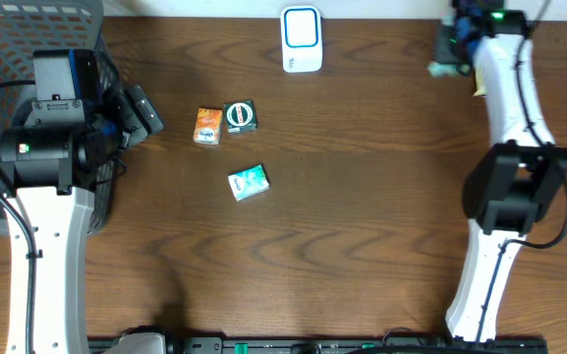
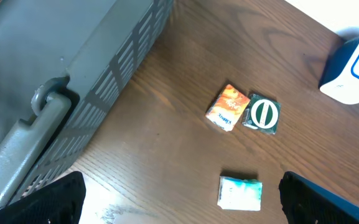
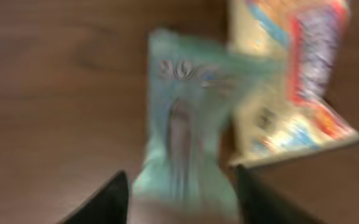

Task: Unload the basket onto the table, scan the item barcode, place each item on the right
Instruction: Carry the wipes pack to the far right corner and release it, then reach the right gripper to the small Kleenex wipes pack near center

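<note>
At overhead upper right, likely releasing green packet (image 3: 185, 106) from part-spread right gripper (image 3: 179, 177), hold unclear; left gripper (image 2: 179, 186) agape; next: lift clear.

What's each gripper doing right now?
Left gripper: open, empty.
Right gripper: jaws either side of a blurred green packet; gripped or released cannot be told.

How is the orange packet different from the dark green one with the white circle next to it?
The orange packet is bright orange; the dark green packet is almost black-green. The dark green packet has a white ring with a bar across it; the orange packet has no ring. The orange packet looks longer, the dark green packet squarer. Both lie flat on the wooden table, side by side.
</note>
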Motion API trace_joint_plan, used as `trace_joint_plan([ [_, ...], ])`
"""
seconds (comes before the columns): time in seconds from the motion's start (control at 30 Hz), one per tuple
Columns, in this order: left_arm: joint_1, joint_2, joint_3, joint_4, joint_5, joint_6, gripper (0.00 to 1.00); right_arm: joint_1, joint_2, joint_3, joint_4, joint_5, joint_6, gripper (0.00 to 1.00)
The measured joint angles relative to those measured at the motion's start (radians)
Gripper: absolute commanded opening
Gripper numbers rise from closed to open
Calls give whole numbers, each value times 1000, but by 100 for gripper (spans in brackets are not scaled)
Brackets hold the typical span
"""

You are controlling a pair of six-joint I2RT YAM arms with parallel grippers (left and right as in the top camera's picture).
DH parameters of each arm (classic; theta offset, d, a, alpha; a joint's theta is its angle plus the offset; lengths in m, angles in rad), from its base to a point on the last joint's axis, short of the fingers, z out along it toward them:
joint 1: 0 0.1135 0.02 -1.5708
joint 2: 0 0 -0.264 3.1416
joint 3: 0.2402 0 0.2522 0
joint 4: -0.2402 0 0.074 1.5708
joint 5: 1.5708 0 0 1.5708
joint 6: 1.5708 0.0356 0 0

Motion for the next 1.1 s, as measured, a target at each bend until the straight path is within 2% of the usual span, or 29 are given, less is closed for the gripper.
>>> trace_joint_plan([
  [0.1, 0, 0, 0, 0, 0, 0, 98, -46, 0, 0, -58, 2, -29, 99],
  [0.37, 0, 0, 0, 0, 0, 0, 98, -58, 0, 0, -154, -157, -40, 99],
  [0.67, 0, 0, 0, 0, 0, 0, 98, 76, 0, 0, -320, -610, -21, 98],
  [0.73, 0, 0, 0, 0, 0, 0, 98, 126, 0, -1, -329, -654, -18, 94],
  [0.8, 0, 0, 0, 0, 0, 0, 98, 191, 0, -7, -327, -688, -15, 86],
  [0.93, 0, 0, 0, 0, 0, 0, 98, 318, 0, -50, -303, -692, -11, 82],
  [1.1, 0, 0, 0, 0, 0, 0, 98, 479, 0, -110, -259, -605, -8, 79],
])
